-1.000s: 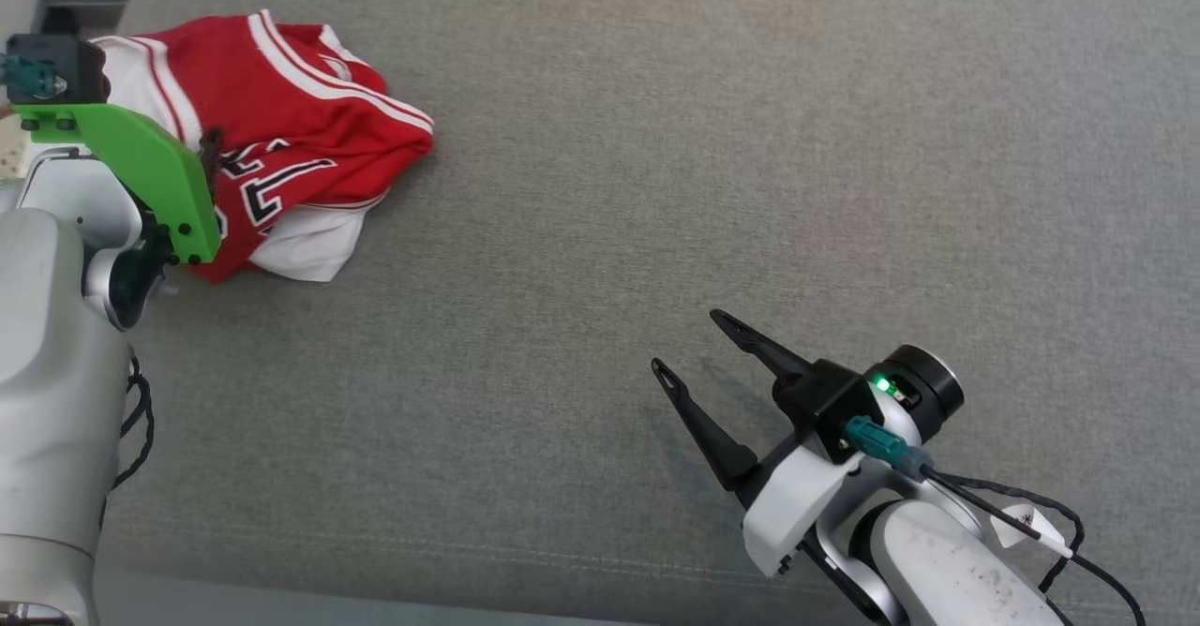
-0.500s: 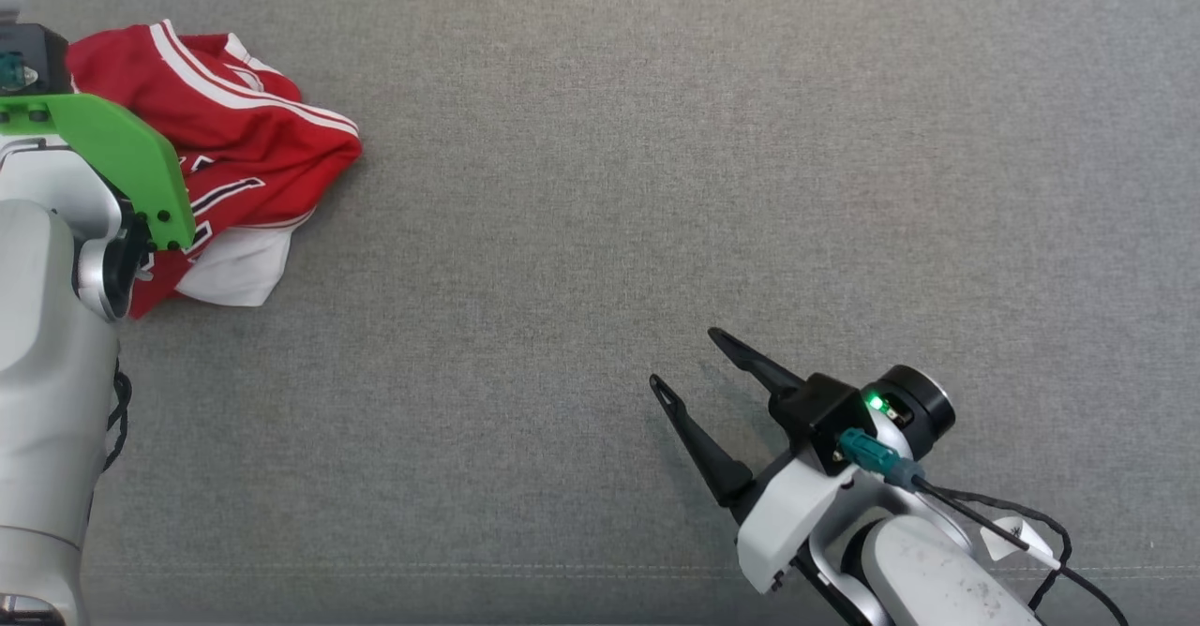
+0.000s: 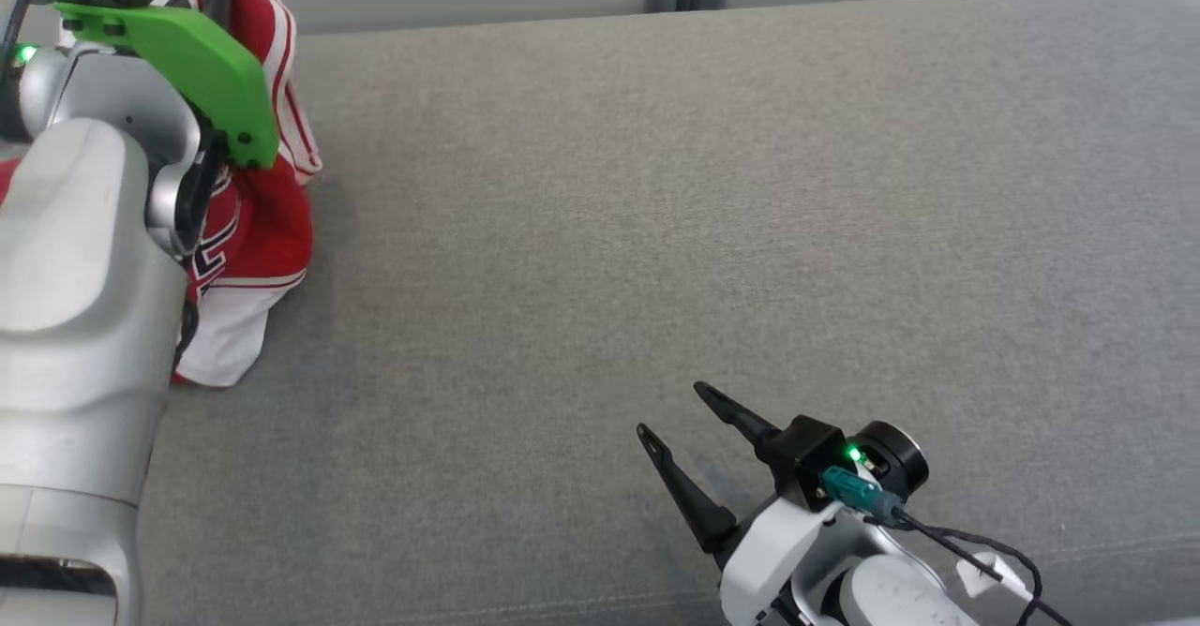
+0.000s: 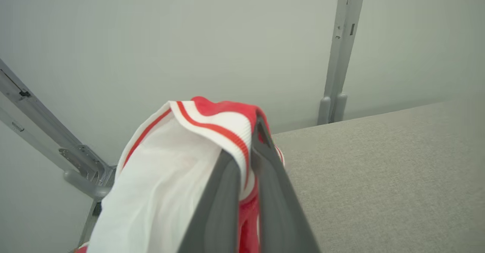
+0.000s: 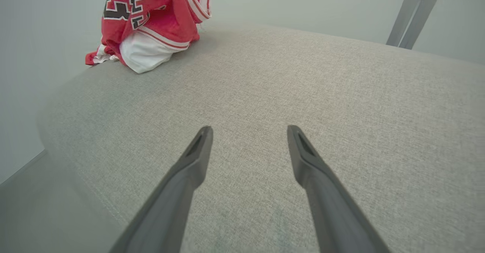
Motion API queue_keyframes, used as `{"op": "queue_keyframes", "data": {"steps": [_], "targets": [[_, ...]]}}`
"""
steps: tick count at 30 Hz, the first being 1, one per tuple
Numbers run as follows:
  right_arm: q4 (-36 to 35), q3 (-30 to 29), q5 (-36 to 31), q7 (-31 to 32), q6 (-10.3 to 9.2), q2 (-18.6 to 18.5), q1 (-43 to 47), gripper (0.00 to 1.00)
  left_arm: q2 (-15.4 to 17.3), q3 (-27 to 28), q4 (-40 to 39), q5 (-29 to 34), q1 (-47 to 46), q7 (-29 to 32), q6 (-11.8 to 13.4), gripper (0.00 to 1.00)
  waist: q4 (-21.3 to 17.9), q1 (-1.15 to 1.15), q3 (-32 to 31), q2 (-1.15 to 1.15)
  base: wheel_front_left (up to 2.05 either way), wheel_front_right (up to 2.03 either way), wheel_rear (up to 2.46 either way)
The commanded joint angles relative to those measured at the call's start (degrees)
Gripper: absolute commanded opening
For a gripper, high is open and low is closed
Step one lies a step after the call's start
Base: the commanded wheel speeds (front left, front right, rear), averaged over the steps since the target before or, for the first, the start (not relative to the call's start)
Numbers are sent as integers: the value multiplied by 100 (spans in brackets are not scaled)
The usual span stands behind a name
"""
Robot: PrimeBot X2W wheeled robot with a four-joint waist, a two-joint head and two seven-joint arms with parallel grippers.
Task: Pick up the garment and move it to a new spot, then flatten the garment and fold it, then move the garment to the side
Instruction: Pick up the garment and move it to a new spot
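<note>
1. Left tool (image 4: 246, 143), apart 1 second ago, now clamps the red-and-white jersey garment (image 3: 272, 204), lifting it; its lower end touches the grey fabric bench (image 3: 656, 186), far left
2. Pickup is under way; right tool (image 3: 670, 409) waits, jaws apart

You see the garment (image 3: 272, 223) only in part: the left arm (image 3: 84, 279) and its green bracket (image 3: 197, 64) cover its left side, the head view's top edge crops it, and folds break its black lettering.
</note>
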Motion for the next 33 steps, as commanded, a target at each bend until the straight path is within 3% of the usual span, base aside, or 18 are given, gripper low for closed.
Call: {"op": "queue_keyframes", "data": {"steps": [1, 12, 20, 25, 33], "targets": [[44, -2, 8, -46, -2, 14, 99, 100, -89, -27, -88, -9, -92, -60, -36, 0, -635, 0, -447, 0, 0, 0, 0], [223, -71, 24, -127, -2, 119, 272, 100, -746, -288, -677, -100, -438, -363, -124, 0, -1724, 0, -710, 0, 0, 0, 0], [306, -83, 20, -242, -2, 189, 209, 100, -1274, -188, -876, -412, -733, -1013, -120, 0, -2093, 0, -616, 0, 0, 0, 0], [323, -230, -32, -310, -2, 222, 144, 100, -1404, -193, -609, -689, -613, -1327, 8, 0, -2001, 0, -433, 0, 0, 0, 0], [285, -491, -125, -385, -2, 240, 112, 100, -1282, -190, 258, -837, 284, -1638, 249, 0, -1270, 0, -55, 0, 0, 0, 0]]}}
